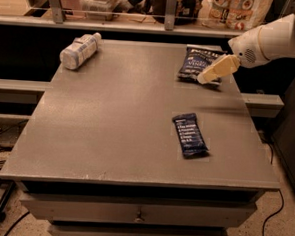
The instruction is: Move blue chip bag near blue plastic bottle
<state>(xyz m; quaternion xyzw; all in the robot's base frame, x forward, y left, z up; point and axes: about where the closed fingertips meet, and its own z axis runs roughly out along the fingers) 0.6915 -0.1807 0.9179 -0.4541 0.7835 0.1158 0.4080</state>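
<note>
The blue chip bag [197,63], dark navy and puffy with white lettering, lies at the far right of the grey table [112,123]. The blue plastic bottle [79,50], clear with a pale label and white cap, lies on its side at the far left corner. My gripper [210,75], cream-coloured on a white arm coming in from the right, hangs over the bag's right lower part and hides some of it.
A narrow flat dark blue bar wrapper [190,134] lies at the table's right centre. A shelf with boxes and jars [234,7] runs behind the table. Drawers [139,214] sit below the front edge; cables lie on the floor at left.
</note>
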